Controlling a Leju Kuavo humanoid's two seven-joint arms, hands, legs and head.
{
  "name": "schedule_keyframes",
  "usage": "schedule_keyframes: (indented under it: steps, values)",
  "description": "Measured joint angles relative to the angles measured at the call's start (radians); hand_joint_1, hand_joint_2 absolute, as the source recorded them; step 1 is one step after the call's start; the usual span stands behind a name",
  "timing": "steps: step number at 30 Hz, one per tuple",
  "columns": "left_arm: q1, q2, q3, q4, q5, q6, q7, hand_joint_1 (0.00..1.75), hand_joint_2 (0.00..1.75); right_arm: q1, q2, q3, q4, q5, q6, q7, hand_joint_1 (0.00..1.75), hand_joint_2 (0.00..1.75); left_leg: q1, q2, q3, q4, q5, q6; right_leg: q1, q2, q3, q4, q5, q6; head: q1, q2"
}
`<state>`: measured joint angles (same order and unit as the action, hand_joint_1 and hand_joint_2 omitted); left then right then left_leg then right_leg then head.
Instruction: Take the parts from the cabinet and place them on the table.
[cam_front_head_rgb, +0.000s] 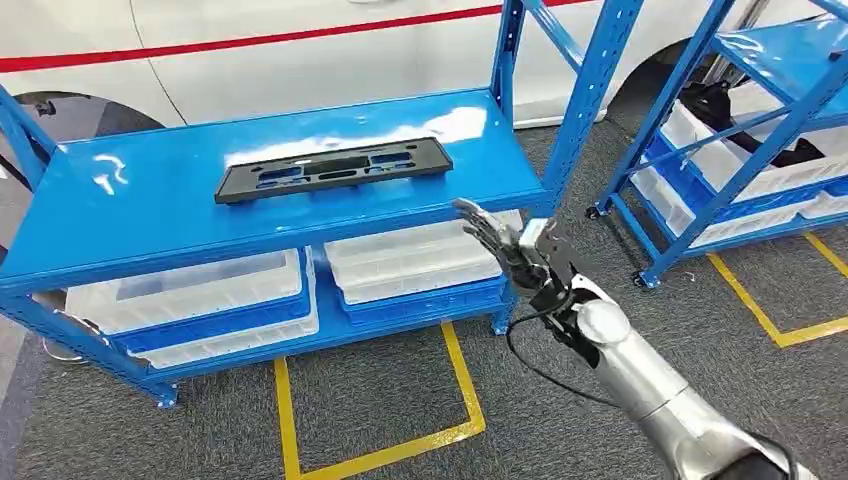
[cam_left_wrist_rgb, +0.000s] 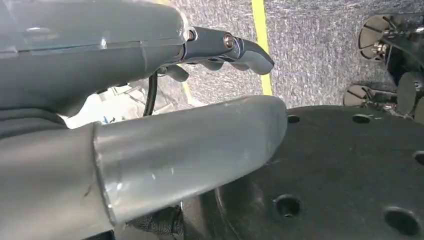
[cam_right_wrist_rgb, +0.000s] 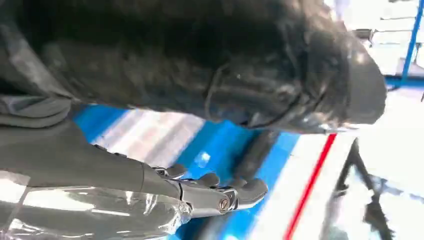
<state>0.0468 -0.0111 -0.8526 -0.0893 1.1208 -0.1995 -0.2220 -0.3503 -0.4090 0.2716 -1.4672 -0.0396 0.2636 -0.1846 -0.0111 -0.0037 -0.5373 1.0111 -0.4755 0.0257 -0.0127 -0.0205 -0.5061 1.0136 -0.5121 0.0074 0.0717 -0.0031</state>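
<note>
Second rack (cam_front_head_rgb: 740, 150) – cropped at edge

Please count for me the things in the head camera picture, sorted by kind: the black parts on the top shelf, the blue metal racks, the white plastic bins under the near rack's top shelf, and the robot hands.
Flat black plastic part on the top shelf: 1
Blue metal racks: 2
White plastic bins under the near rack's top shelf: 4
Robot hands, the right hand: 1
Total: 8

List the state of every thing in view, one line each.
Black part: lying flat on the blue shelf, untouched.
Right hand: empty, fingers apart, raised near the shelf's front edge.
Left hand: empty, hanging over the floor.
White bins: stowed on the lower shelf.
</note>
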Motion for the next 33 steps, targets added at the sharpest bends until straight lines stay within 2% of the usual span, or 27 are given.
schedule_keyframes:
  steps: [9,13,20,22,23,25,26,33]
  values:
    - [-0.004,0.000,-0.061,0.013,0.045,-0.011,-0.006,0.00,0.00,-0.151,-0.073,0.096,-0.108,0.246,-0.045,0.003,0.00,0.00,0.000,-0.002,-0.001,0.001,0.000,0.000,0.000,-0.002,-0.001,0.000,0.000,0.000,0.000,0.000]
    - [-0.004,-0.001,-0.066,0.013,0.049,-0.012,-0.008,0.00,0.00,-0.162,-0.082,0.106,-0.118,0.270,-0.051,0.005,0.00,0.00,-0.001,-0.005,-0.004,0.001,0.001,0.002,-0.001,-0.006,-0.002,0.000,0.000,0.000,0.000,0.000]
    - [-0.008,0.000,-0.118,0.026,0.074,-0.024,-0.012,0.00,0.00,-0.301,-0.148,0.223,-0.169,0.442,-0.081,0.025,0.00,0.00,-0.002,-0.005,-0.006,0.002,0.002,0.003,-0.001,-0.007,-0.004,0.001,0.001,0.002,0.000,0.000]
    - [-0.017,-0.002,-0.167,0.040,0.100,-0.050,-0.013,0.00,0.00,-0.419,-0.199,0.326,-0.189,0.586,-0.127,0.069,0.00,0.00,-0.004,-0.003,-0.008,0.002,0.003,0.004,-0.003,-0.004,-0.008,0.003,0.002,0.003,0.000,0.000]
    - [-0.021,-0.002,-0.191,0.044,0.112,-0.064,-0.013,0.00,0.00,-0.461,-0.219,0.374,-0.193,0.725,-0.161,0.097,0.00,0.00,-0.003,-0.003,-0.007,0.002,0.003,0.004,-0.002,-0.005,-0.007,0.002,0.002,0.003,0.000,0.000]
    - [-0.023,-0.002,-0.218,0.050,0.121,-0.077,-0.014,0.00,0.00,-0.494,-0.238,0.427,-0.193,0.929,-0.188,0.118,0.00,0.00,-0.002,-0.005,-0.007,0.003,0.004,0.004,-0.002,-0.008,-0.004,0.001,0.002,0.003,0.000,0.000]
    - [-0.023,-0.003,-0.227,0.052,0.122,-0.079,-0.014,0.00,0.00,-0.500,-0.244,0.441,-0.193,0.960,-0.193,0.122,0.00,0.00,-0.003,-0.005,-0.007,0.003,0.004,0.005,-0.002,-0.008,-0.005,0.001,0.002,0.003,0.000,0.000]
    - [-0.027,-0.003,-0.262,0.060,0.121,-0.087,-0.014,0.00,0.00,-0.528,-0.262,0.501,-0.201,0.939,-0.202,0.128,0.00,0.00,-0.003,-0.005,-0.008,0.003,0.004,0.005,-0.002,-0.008,-0.005,0.001,0.002,0.003,0.000,0.000]
